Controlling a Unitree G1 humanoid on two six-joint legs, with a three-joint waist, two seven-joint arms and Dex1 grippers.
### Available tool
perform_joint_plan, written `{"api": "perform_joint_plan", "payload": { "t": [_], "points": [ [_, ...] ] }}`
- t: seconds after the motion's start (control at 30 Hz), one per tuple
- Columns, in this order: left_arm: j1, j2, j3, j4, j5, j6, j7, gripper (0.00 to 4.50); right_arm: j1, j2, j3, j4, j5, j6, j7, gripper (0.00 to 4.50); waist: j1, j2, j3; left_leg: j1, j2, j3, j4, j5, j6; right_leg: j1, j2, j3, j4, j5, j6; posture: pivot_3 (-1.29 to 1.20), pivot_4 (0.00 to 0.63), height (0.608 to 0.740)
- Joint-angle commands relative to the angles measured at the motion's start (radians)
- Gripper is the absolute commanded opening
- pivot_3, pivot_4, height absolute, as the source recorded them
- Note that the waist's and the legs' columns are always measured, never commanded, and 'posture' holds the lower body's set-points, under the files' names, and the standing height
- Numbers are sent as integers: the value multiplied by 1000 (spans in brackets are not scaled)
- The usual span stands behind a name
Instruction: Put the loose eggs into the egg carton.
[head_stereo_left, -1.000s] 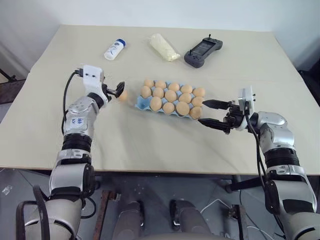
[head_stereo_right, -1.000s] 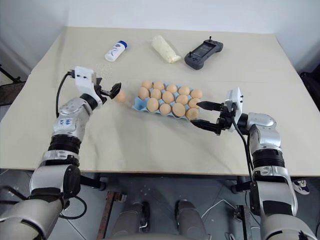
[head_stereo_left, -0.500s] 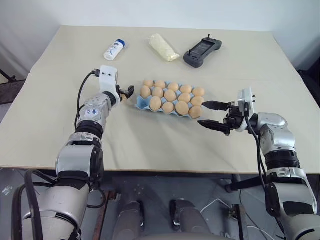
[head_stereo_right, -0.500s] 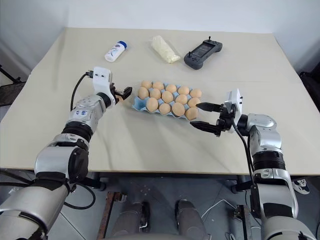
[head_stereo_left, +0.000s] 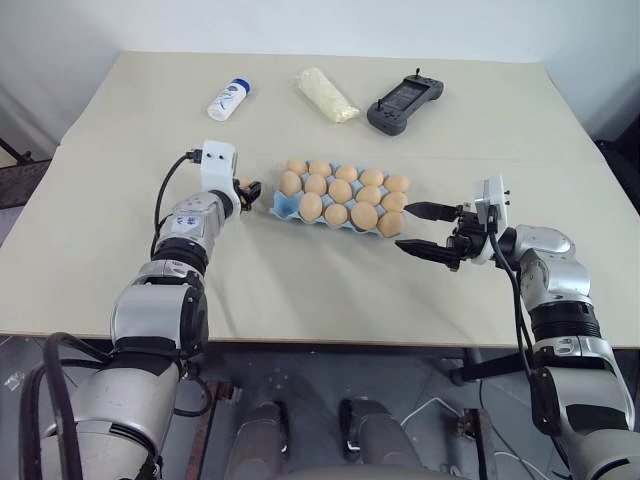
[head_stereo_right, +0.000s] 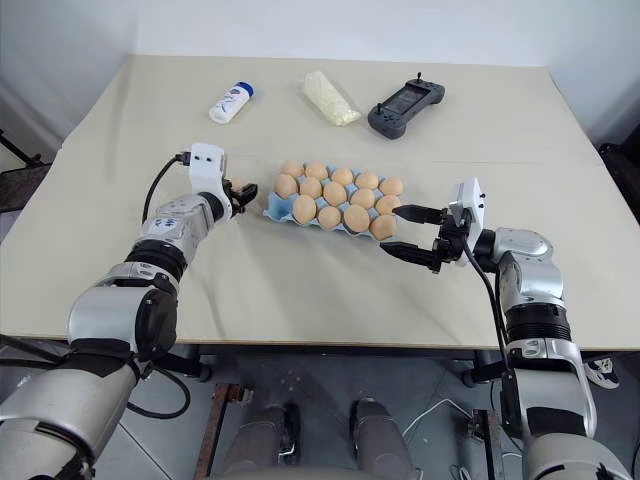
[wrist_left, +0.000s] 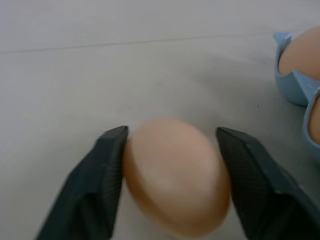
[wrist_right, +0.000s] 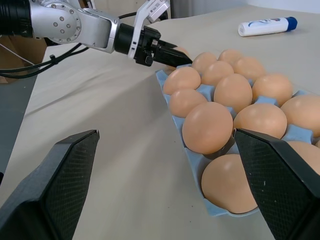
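Observation:
A light-brown loose egg (wrist_left: 175, 175) lies on the table just left of the light blue egg carton (head_stereo_left: 281, 207). My left gripper (head_stereo_left: 249, 190) reaches level toward it, and both black fingers (wrist_left: 100, 170) are at the egg's two sides, closing but not yet shut on the egg. Several like eggs sit in the carton's cups (wrist_right: 197, 165). My right gripper (head_stereo_left: 412, 230) stands open at the carton's right end, pointing left, with nothing between its fingers.
At the back of the table lie a white bottle (head_stereo_left: 228, 99), a pale yellow bag (head_stereo_left: 328, 95) and a dark grey controller (head_stereo_left: 404, 102). Bare tabletop stretches in front of the carton and to its left.
My left gripper has come down and in toward the carton's left end, and its fingers are closing on the egg lying there. The right arm has kept still.

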Motion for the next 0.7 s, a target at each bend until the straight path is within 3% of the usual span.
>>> {"api": "perform_joint_plan", "payload": {
  "t": [0.03, 0.33, 0.57, 0.7],
  "points": [
    [-29, 2, 10, -2, 3, -11, 8, 1930, 3, -12, -13, -36, 10, -4, -8, 4500, 0, 0, 0, 0, 0, 0, 0, 0, 0, 0, 0, 0, 0, 0, 0, 0, 150, 740],
    [-7, 24, 21, -187, -26, -152, -83, 1873, 26, -20, -31, -74, 26, 1, -22, 4500, 1, 0, 0, 0, 0, 1, 0, 0, 0, 0, 0, 0, 0, 0, 0, 0, 150, 740],
    [226, -17, 3, -703, -162, 54, -283, 1873, 51, -16, -45, -100, 54, -10, 4, 4500, -3, 0, 0, 1, 1, 4, -1, 0, -2, 0, 1, 4, 2, 0, 0, 0, 150, 740],
    [333, -20, -26, -857, -181, 125, -319, 1873, 55, -11, -39, -96, 45, -10, -8, 4500, -1, 0, 0, 2, 2, 4, 0, 0, -1, 0, 2, 5, 2, 0, 0, 0, 150, 740]
  ]
}}
